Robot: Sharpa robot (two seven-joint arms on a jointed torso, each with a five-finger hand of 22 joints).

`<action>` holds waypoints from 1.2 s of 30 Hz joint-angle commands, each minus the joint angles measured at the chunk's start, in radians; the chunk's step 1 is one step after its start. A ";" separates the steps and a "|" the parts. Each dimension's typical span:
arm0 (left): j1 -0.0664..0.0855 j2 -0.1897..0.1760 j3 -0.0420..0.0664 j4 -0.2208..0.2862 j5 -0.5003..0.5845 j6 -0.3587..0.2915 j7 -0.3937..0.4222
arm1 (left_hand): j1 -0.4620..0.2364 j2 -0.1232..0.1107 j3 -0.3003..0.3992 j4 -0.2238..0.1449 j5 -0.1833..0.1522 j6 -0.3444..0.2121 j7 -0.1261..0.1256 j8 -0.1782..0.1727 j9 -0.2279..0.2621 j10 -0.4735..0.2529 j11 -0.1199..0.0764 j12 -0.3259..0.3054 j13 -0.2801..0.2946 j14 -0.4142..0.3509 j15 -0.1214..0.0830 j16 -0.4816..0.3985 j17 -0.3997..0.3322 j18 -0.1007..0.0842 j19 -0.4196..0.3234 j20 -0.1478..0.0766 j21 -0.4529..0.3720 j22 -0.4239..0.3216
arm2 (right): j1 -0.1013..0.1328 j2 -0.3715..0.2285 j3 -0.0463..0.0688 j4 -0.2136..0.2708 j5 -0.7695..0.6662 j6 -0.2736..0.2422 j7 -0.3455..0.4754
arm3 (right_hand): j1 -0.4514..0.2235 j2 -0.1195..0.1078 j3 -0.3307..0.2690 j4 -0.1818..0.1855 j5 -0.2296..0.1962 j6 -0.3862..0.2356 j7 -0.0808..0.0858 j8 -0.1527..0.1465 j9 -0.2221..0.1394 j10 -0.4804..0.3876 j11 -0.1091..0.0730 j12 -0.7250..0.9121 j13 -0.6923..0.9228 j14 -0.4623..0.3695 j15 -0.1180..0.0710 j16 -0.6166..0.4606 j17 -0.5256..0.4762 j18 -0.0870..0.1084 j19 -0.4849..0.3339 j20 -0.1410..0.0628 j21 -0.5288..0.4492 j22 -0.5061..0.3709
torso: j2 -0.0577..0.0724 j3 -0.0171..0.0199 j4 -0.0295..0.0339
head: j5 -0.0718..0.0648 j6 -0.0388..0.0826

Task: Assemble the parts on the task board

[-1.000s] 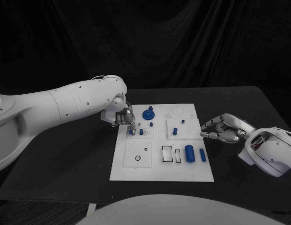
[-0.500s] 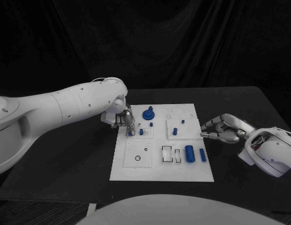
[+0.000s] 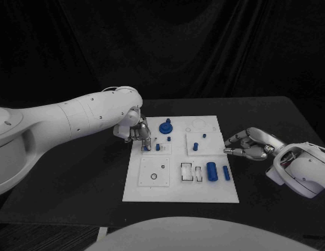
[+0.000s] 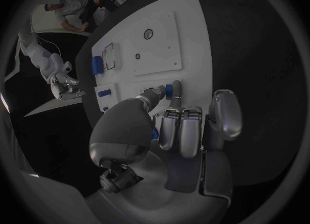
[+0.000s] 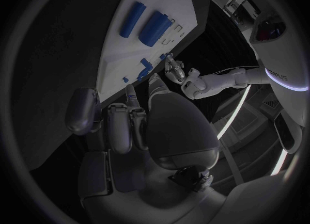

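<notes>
White board (image 3: 179, 194) lies mid-table. Left hand (image 3: 136, 130), at its ten o'clock corner, pinches a small blue peg (image 4: 174, 89) standing there. Right hand (image 3: 249, 143) hovers at three o'clock, fingers curled, empty. Peg looks light, rigid, slippery; grip its sides

Black table (image 3: 71, 178), dark curtain (image 3: 177, 47) behind.

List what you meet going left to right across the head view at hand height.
left arm → left hand → task board → right hand → right arm
</notes>
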 commanded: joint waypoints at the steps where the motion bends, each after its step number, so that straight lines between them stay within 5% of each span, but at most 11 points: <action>1: -0.003 0.003 0.001 -0.002 0.007 -0.018 0.020 | -0.005 0.002 -0.006 0.001 -0.003 0.002 0.001 -0.004 -0.001 0.104 0.007 0.004 0.263 0.106 0.008 0.003 0.263 0.014 -0.009 0.002 -0.007 0.163 | -0.004 0.000 0.001 0.000 -0.001 0.012 -0.013 | 0.002 0.012 -0.001 -0.004 0.005 0.006 -0.002 -0.006 -0.001 0.072 0.007 -0.007 0.231 0.072 0.006 -0.004 0.147 0.008 -0.009 0.000 -0.006 0.148 | 0.000 0.0001 0.0002 | 0.000 0.000; 36: -0.008 0.007 0.001 -0.021 0.007 -0.090 0.045 | -0.002 0.022 -0.023 0.018 0.003 0.000 0.003 -0.008 -0.010 0.104 0.009 0.004 0.263 0.106 0.010 0.003 0.263 0.016 -0.016 0.004 -0.017 0.160 | -0.012 0.002 0.001 -0.001 -0.001 0.022 -0.014 | 0.002 0.013 -0.001 -0.004 0.004 0.005 -0.001 -0.007 -0.001 0.071 0.007 -0.008 0.230 0.071 0.007 -0.006 0.145 0.008 -0.009 0.000 -0.008 0.147 | 0.000 0.0002 0.0002 | 0.000 0.000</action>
